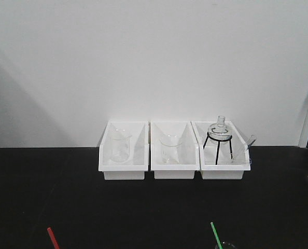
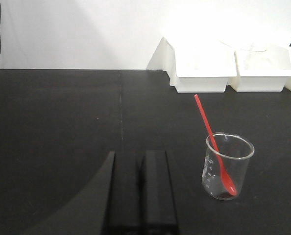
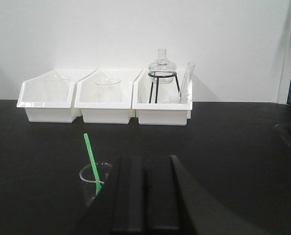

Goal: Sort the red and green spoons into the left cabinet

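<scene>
The red spoon (image 2: 211, 134) stands tilted in a small glass beaker (image 2: 228, 167) on the black table, to the right of my left gripper (image 2: 140, 196). That gripper's fingers are together and hold nothing. The green spoon (image 3: 90, 152) leans in another small beaker (image 3: 93, 182) just left of my right gripper (image 3: 145, 196), which is also shut and empty. In the front view only the handle tips show at the bottom edge, the red spoon (image 1: 52, 237) on the left and the green spoon (image 1: 216, 235) on the right. The pale grey left cabinet is out of view.
Three white bins (image 1: 175, 150) stand in a row against the white wall at the back of the table. The left bin and the middle bin each hold a glass beaker. The right bin holds a flask on a black tripod (image 1: 218, 136) and a test tube.
</scene>
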`<state>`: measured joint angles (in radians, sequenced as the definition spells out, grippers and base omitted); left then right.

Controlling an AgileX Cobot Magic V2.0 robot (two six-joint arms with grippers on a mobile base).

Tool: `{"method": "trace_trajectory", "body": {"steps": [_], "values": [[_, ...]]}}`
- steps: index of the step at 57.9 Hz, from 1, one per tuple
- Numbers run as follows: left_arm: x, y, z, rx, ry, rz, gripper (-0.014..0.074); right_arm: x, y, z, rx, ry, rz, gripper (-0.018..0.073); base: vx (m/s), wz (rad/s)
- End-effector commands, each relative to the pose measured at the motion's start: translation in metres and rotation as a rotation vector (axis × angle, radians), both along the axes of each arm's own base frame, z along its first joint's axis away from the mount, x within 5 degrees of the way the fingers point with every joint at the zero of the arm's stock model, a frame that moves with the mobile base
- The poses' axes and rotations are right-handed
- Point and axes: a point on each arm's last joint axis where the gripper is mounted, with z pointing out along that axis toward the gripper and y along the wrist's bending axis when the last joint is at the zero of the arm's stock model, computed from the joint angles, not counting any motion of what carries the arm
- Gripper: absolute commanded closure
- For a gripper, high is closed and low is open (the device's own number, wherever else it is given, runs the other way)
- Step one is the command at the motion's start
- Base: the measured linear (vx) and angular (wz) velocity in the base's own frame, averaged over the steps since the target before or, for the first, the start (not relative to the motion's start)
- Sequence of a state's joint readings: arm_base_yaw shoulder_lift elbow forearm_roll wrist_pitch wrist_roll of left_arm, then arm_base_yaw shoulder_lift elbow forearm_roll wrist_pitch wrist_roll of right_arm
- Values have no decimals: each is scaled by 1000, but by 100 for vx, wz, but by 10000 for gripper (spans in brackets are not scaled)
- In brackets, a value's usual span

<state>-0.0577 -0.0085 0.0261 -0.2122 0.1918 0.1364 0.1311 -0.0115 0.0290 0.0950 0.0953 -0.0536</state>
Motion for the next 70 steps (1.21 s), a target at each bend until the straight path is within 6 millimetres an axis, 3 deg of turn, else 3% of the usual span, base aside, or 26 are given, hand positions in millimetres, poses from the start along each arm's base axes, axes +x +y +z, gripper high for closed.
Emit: {"method": "trace_trajectory", "body": {"steps": [1,22,40,50,56,63,70], "values": [[-1,1,9,-22,-99,16,594,-1,-1,4,10,-81,-8,564,0,0],[-1,3,17,-29,-187,35,594,-1,-1,8,16,-127,-13,564,0,0],[-8,10,48,-62,-496,98,594,-7,-5,36,68,-409,-37,564,0,0],[-16,10,75,-90,-583,98,594,-17,-6,73,100,-497,-33,564,0,0],[-23,10,103,-90,-613,85,594,-20,-5,108,74,-483,-27,564,0,0],[-20,7,136,-64,-551,63,594,-10,-3,148,36,-407,-21,564,0,-1],[2,4,164,-51,-423,42,594,20,2,185,5,-292,-11,564,0,0]]}}
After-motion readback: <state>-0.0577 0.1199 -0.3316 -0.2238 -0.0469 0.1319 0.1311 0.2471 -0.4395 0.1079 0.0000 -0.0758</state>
